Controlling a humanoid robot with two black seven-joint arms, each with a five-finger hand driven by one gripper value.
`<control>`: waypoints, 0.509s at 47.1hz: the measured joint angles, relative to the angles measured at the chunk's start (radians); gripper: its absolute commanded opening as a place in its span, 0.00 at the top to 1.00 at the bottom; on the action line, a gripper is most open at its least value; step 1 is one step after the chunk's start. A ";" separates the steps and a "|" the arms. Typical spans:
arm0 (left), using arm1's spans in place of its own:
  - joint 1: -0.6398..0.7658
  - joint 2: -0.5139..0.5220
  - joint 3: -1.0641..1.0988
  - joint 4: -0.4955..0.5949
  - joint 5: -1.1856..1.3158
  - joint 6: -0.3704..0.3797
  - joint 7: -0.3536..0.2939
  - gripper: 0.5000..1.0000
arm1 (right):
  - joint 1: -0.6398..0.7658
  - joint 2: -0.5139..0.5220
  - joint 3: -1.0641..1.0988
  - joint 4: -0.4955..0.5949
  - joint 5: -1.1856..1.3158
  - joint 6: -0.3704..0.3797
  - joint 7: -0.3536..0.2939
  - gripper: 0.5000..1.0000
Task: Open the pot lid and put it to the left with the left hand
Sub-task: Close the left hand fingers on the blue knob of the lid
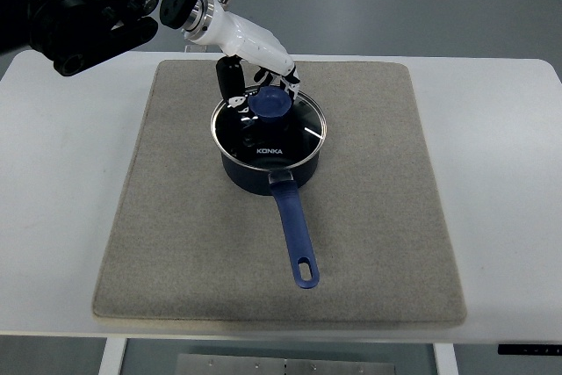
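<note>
Left arm: I see it entering from the upper left of my top view, a black forearm ending in a silver wrist ring and a white hand shell.
Left hand [255, 72]: I have it over the far rim of the saucepan, reaching down toward the lid. Its dark fingers [230, 85] are curled beside and behind the knob, right up against it. From this angle I cannot tell whether they actually clamp the knob or only sit next to it.
Felt mat [176, 243]: a grey square pad covering most of the tabletop; the saucepan stands on its far half, slightly left of centre.
Saucepan [263, 173]: dark blue, upright on the mat.
Glass lid [290, 138]: I see it seated flat on the pan with its metal rim all the way round, printed lettering on the near side of the glass. It is not raised or tilted as far as I can judge.
Lid knob [270, 104]: a round blue knob; from my view it appears toward the far side of the lid, with the fingers touching or nearly touching it on its left and far sides.
Pan handle [296, 239]: long, blue, pointing toward me and slightly right, with a hanging slot at its end, lying over the mat.
White table [505, 173]: it shows around the mat on every side.
</note>
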 measured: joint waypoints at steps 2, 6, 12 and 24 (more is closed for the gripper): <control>-0.001 0.000 -0.001 0.001 0.000 0.004 0.000 1.00 | 0.000 0.000 0.000 0.000 0.000 0.000 0.000 0.17; -0.006 -0.001 -0.006 0.001 0.000 0.015 0.000 1.00 | 0.000 0.000 0.000 0.000 0.000 0.000 0.000 0.17; -0.006 0.000 -0.007 0.001 0.001 0.021 0.000 1.00 | 0.000 0.000 0.000 0.000 0.000 0.000 0.000 0.17; -0.002 0.004 -0.009 0.005 -0.004 0.040 0.000 1.00 | 0.000 0.000 0.000 0.000 0.000 0.000 0.000 0.17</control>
